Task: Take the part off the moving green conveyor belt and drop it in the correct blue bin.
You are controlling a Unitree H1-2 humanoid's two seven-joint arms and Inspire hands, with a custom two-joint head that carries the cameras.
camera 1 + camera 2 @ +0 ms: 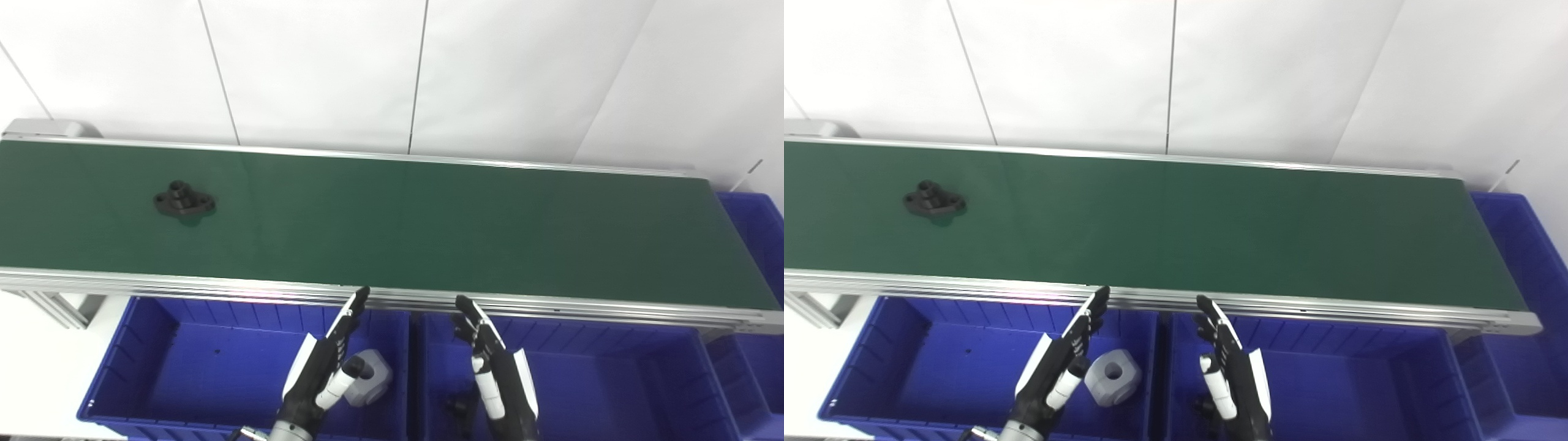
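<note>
A black flanged part (pixel 184 201) lies on the green conveyor belt (pixel 429 226) at its far left; it also shows in the right eye view (pixel 934 201). My left hand (pixel 321 370) is open and empty, held over the left blue bin (pixel 141 373) just below the belt's near rail. My right hand (pixel 493 373) is open and empty over the middle blue bin (pixel 612 380). Both hands are far to the right of the part.
A grey block with a hole (pixel 1113 376) lies in the left bin beside my left hand. A small dark part (pixel 456 407) lies in the middle bin. A third blue bin (pixel 756 239) stands at the belt's right end. A white wall is behind.
</note>
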